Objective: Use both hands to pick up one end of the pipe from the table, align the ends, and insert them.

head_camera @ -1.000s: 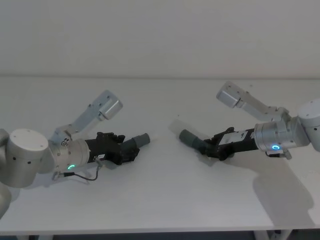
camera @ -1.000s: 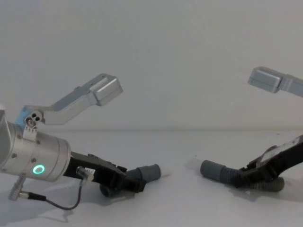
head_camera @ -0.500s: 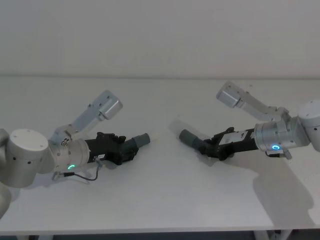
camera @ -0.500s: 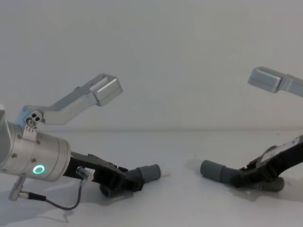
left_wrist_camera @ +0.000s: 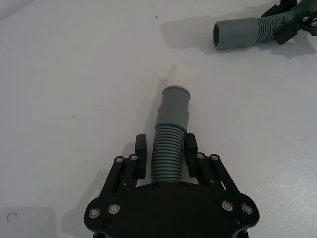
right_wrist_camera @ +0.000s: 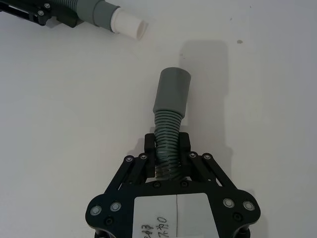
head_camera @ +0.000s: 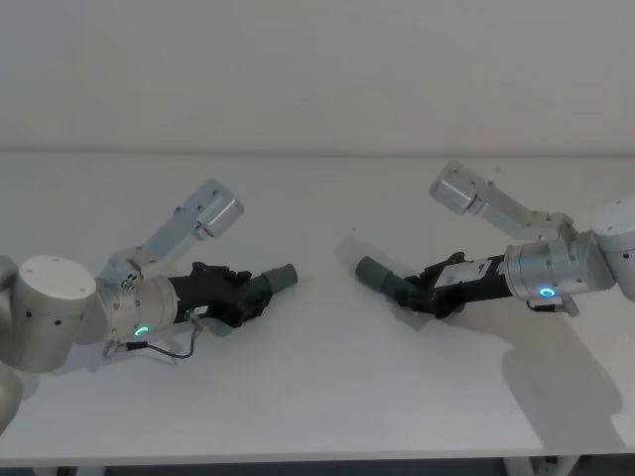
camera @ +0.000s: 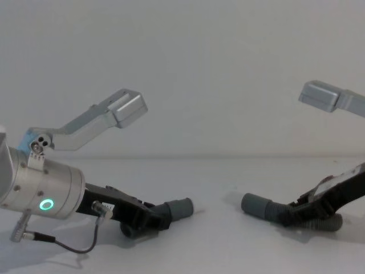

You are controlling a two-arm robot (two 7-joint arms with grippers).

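Note:
On the white table [head_camera: 317, 397], my left gripper [head_camera: 241, 296] is closing on the ribbed part of one grey pipe piece [left_wrist_camera: 167, 151]. Its smooth cuff end [head_camera: 283, 277] points right and carries a white tip [left_wrist_camera: 177, 74]. Across a gap, my right gripper [head_camera: 419, 291] is shut on the ribs of the other pipe piece [right_wrist_camera: 166, 136], whose cuff end [head_camera: 372, 270] points left. In the chest view both cuffs [camera: 179, 208] [camera: 255, 205] sit low over the table and face each other, apart. The right piece's ribbed tail [camera: 322, 224] lies behind my right gripper [camera: 293, 212].
A bare stretch of table lies between the two cuffs. A plain pale wall [head_camera: 317, 69] stands behind the table. A thin black cable [camera: 74, 246] loops under my left wrist.
My left gripper has closed slightly around its pipe piece, so it looks narrower from the head view. The right gripper and its piece have barely moved.

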